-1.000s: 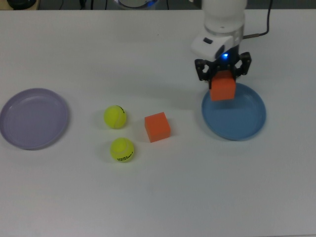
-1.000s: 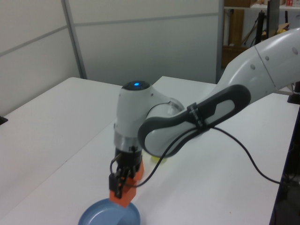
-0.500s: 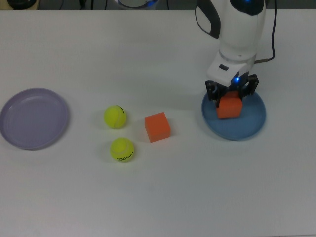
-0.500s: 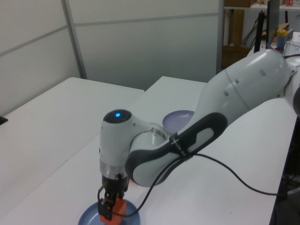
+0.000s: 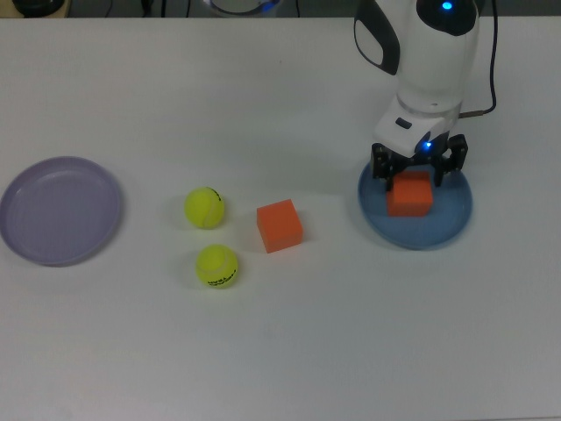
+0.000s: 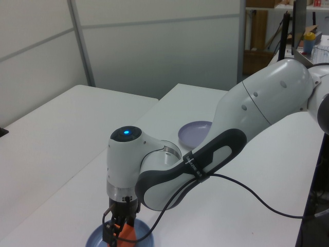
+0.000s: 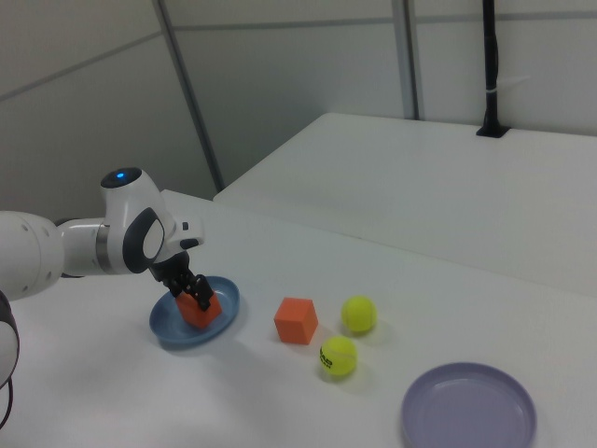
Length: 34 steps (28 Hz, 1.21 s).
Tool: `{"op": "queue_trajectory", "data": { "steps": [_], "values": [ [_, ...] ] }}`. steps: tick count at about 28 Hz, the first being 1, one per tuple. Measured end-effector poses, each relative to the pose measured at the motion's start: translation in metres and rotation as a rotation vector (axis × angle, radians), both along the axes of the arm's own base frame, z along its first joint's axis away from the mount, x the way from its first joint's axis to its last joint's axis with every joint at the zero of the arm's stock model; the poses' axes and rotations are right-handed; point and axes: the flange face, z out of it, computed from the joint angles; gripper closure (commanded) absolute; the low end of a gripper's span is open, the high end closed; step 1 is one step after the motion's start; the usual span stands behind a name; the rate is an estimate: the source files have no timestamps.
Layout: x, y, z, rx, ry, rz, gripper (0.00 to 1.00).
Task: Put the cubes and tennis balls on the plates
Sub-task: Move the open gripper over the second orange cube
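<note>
One orange cube (image 5: pixel 410 196) rests on the blue plate (image 5: pixel 447 224) at the top view's right, and my gripper (image 5: pixel 418 175) is opening around it, a black finger on each side. The same cube (image 7: pixel 199 309) and blue plate (image 7: pixel 225 320) show in the right view, with the gripper (image 7: pixel 189 290) low over them. The left view shows the gripper (image 6: pixel 119 232) down on the blue plate (image 6: pixel 95 240). The second cube (image 5: pixel 280 225) sits on the table mid-view. Two tennis balls (image 5: pixel 204 208) (image 5: pixel 216 266) lie to its left. The lavender plate (image 5: pixel 60 210) stands bare at the far left.
The white table (image 5: pixel 280 351) carries everything. A black cable (image 5: pixel 482 44) trails behind the arm in the top view. In the right view a second white table (image 7: pixel 448 177) stands behind, with a dark post (image 7: pixel 491 65) on it.
The gripper carried the cube from above the blue plate's far rim down onto the plate. The other cube, the balls and the lavender plate have not moved.
</note>
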Motion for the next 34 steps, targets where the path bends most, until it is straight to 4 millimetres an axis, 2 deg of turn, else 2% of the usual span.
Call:
{"op": "queue_trajectory", "data": {
  "steps": [5,9,13,17,21,26,30,34],
  "values": [
    [0.002,0.0,0.008,0.004,-0.015,0.003,0.0],
    [0.01,-0.009,0.033,-0.018,-0.046,0.073,0.0],
    [0.034,-0.048,0.065,-0.09,-0.038,0.162,0.0],
    [0.07,-0.108,0.089,-0.139,-0.05,0.194,0.0],
    [0.095,-0.161,0.091,-0.16,-0.058,0.228,0.0],
    [0.111,-0.202,0.088,-0.159,-0.052,0.266,0.0],
    [0.115,-0.214,0.085,-0.151,-0.048,0.287,0.0],
    [0.115,-0.214,0.077,-0.154,-0.037,0.302,0.0]
  ]
}}
